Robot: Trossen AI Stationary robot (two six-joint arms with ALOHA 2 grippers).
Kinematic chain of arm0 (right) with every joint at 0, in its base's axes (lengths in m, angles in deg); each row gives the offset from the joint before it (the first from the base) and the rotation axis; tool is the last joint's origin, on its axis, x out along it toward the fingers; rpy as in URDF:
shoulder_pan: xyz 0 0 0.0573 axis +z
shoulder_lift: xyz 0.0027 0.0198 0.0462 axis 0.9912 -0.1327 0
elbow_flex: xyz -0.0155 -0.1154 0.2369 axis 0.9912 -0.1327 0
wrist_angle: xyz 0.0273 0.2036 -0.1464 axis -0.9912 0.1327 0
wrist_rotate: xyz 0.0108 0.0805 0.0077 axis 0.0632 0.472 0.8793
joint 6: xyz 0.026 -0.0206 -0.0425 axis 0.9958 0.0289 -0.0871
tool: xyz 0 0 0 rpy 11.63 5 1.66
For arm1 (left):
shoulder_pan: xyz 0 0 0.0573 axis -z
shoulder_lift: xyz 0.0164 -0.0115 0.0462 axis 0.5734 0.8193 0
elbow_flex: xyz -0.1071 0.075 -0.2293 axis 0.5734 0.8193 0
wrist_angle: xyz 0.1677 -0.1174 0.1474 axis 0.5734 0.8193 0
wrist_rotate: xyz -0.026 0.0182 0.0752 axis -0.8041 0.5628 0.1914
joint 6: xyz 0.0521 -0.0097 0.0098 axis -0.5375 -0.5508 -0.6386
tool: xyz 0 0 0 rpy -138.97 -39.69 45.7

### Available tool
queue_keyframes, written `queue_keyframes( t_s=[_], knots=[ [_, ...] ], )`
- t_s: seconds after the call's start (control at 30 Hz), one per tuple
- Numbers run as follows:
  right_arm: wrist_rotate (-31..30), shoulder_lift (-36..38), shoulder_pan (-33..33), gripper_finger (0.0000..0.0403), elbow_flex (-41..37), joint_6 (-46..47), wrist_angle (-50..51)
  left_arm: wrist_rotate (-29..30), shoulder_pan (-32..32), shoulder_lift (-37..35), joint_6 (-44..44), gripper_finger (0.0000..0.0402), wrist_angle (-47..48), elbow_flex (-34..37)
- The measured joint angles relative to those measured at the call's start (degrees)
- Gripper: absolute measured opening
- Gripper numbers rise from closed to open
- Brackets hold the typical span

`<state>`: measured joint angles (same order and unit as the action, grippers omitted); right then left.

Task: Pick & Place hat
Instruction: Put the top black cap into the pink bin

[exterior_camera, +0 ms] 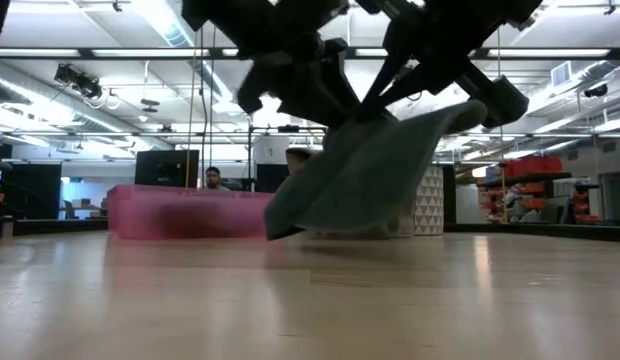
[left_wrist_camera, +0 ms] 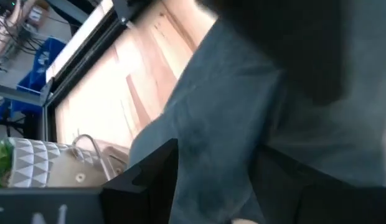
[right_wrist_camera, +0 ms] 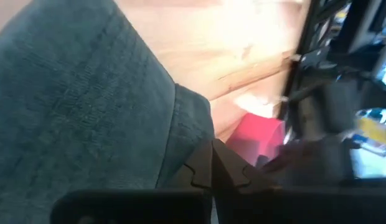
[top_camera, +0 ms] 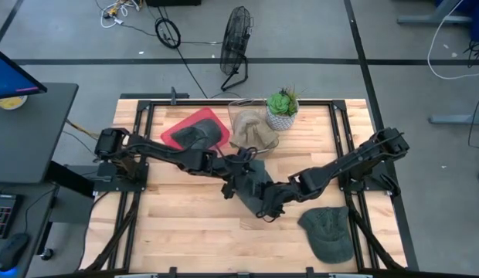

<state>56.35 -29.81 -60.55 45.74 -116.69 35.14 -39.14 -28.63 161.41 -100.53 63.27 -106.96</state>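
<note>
Above mid-surface hangs the dark grey hat (top_camera: 255, 181), limp, light cloth sagging from one hold; brim edges are the best grip. Left tool (top_camera: 241, 184) is still closing; right tool (top_camera: 272, 202) pinches it.

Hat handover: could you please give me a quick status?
Left gripper still closing, right gripper shut on dark grey hat, held above table. Nothing underneath.

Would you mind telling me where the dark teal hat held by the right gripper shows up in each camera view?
High view: dark teal hat at table centre.
Low view: hanging mid-frame, off the table.
Left wrist view: fills the middle.
Right wrist view: fills the left side.
Shared landmark: red tray.
</note>
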Motion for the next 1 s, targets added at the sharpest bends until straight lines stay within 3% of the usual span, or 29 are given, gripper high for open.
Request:
queue_keyframes(
  t_s=[0.17,0.3,0.4,0.63,0.83,1.0],
  knots=[
    [0.0,0.0,0.2,0.0000,0.0,0.2,-1.4,0.1,-0.8,1.0,0.3,0.0155,0.9,0.1],
    [-0.4,0.0,0.2,0.0000,0.0,1.3,-0.6,0.2,-0.8,1.0,0.6,0.0078,1.0,0.1],
    [-0.9,0.0,0.2,0.0000,0.0,8.4,-0.2,0.2,-0.8,1.0,3.7,0.0016,1.9,0.1],
    [-2.2,0.0,0.1,0.0037,0.0,29.7,-0.4,4.4,-0.6,1.0,13.3,0.0008,6.6,0.1],
    [-3.7,0.0,0.3,0.0095,0.0,46.0,0.0,15.5,1.2,-0.1,28.5,0.0007,15.1,-0.1],
    [-3.5,0.0,0.7,0.0133,0.0,57.4,1.0,22.5,3.6,-5.2,41.0,0.0006,29.0,-3.4]
  ],
)
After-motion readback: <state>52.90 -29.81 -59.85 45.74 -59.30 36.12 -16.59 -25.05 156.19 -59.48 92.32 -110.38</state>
